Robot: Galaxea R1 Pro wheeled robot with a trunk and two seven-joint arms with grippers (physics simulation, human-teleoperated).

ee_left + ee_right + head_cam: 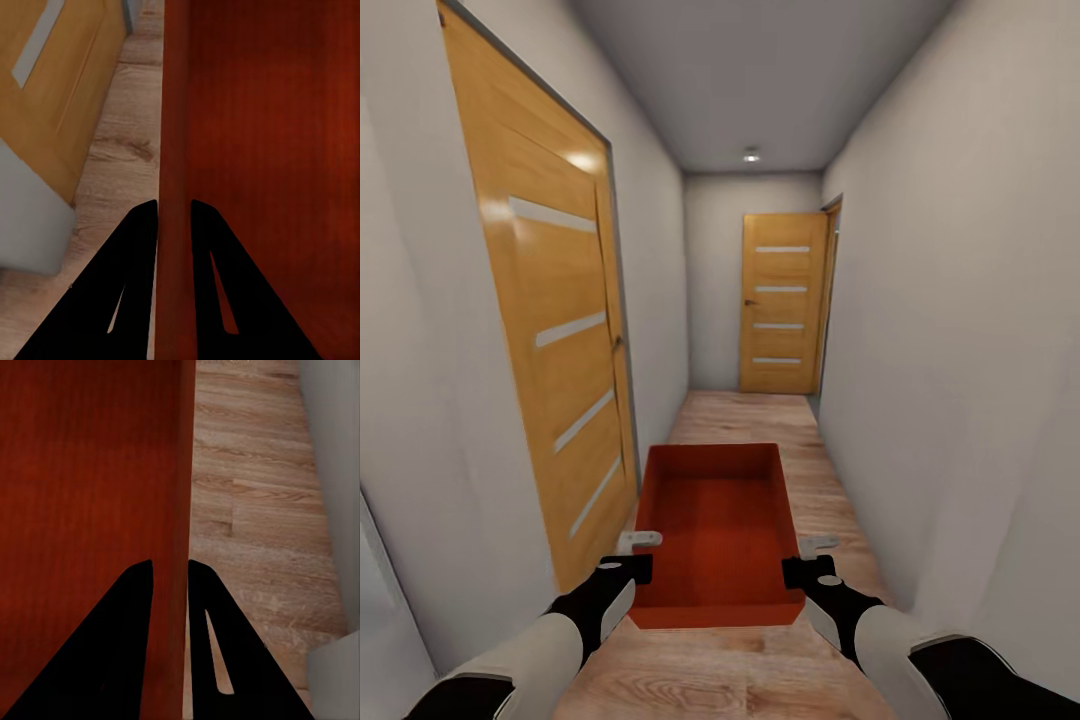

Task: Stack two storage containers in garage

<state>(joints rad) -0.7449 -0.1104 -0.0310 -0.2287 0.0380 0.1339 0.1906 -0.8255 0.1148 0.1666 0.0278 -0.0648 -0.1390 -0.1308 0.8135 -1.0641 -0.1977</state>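
Observation:
One orange-red storage container [715, 530] hangs in front of me above the wood-plank hallway flooring, held between both arms. My left gripper [639, 543] is shut on the container's left wall [174, 150], one finger [124, 292] outside and one inside. On the opposite side, my right gripper [815, 547] is shut on the right wall [180, 495], a finger [217, 652] on its outer face. The bin is empty and has no lid.
I am in a narrow hallway with white walls [960, 300]. An orange-wood door with pale stripes [555, 330] stands close on the left. Another such door [783, 302] is at the far end. Wood-plank flooring [830, 480] runs ahead.

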